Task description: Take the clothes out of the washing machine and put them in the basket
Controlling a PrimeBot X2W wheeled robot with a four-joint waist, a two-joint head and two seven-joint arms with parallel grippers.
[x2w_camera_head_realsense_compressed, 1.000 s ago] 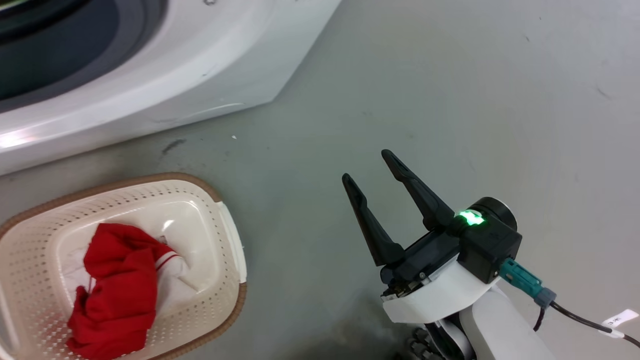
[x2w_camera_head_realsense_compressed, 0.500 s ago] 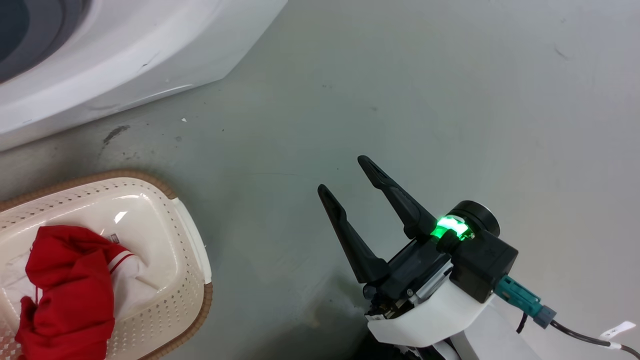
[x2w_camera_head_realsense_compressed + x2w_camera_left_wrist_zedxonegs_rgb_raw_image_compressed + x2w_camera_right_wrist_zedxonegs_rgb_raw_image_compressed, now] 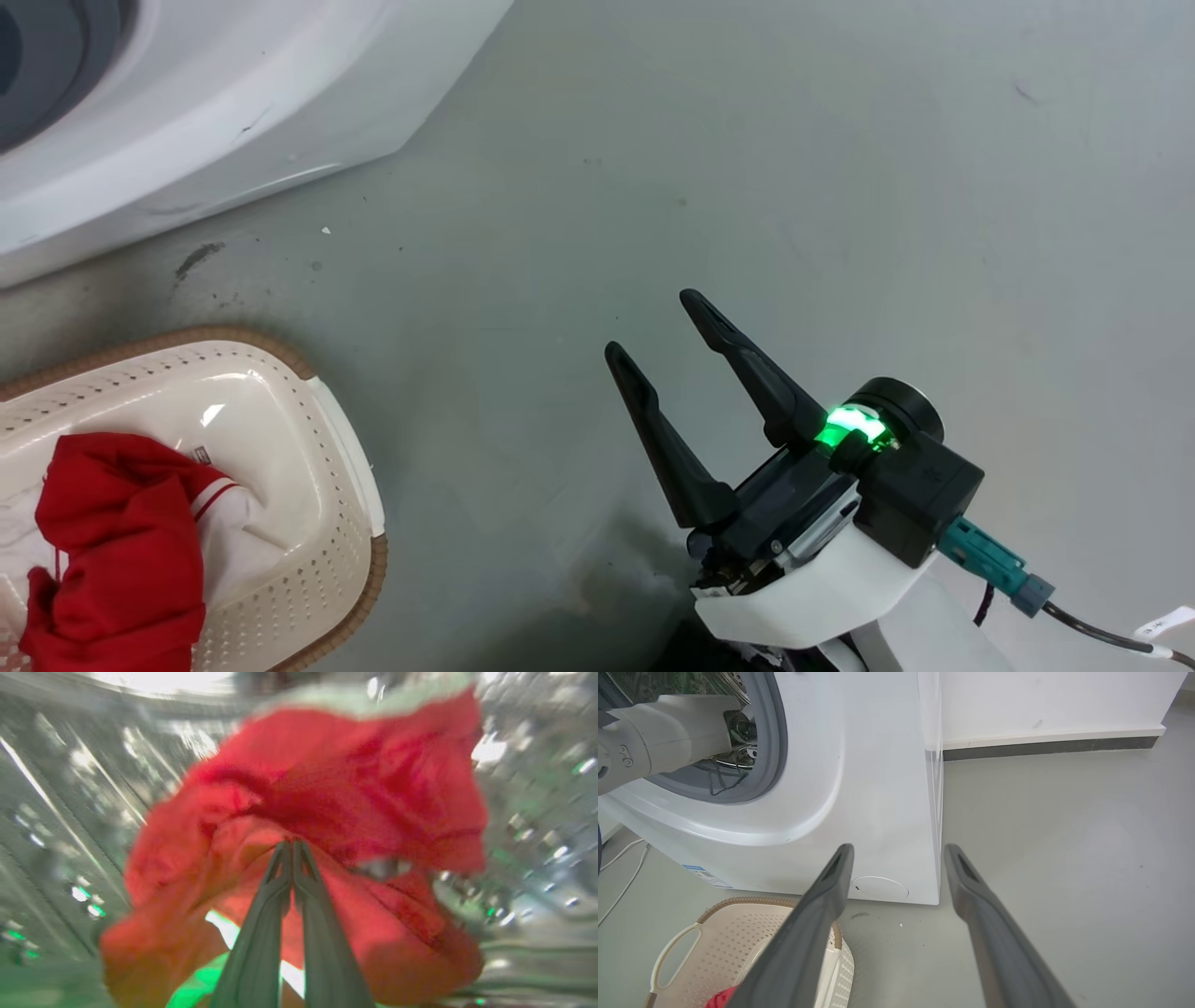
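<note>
While your left end effector (image 3: 292,847) clamped the red garment (image 3: 355,788) in the drum (image 3: 56,812), the right end effector (image 3: 653,324) hung open. You needed a slow, straight withdrawal.

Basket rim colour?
Brown, around the cream perforated basket; clearest in the head view.

Grey scuffed floor (image 3: 840,187), white wall (image 3: 1041,700) with dark baseboard (image 3: 1045,749), white cable (image 3: 619,856)

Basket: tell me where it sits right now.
In the head view the basket sits on the floor at lower left, below the washing machine and left of the right gripper.
</note>
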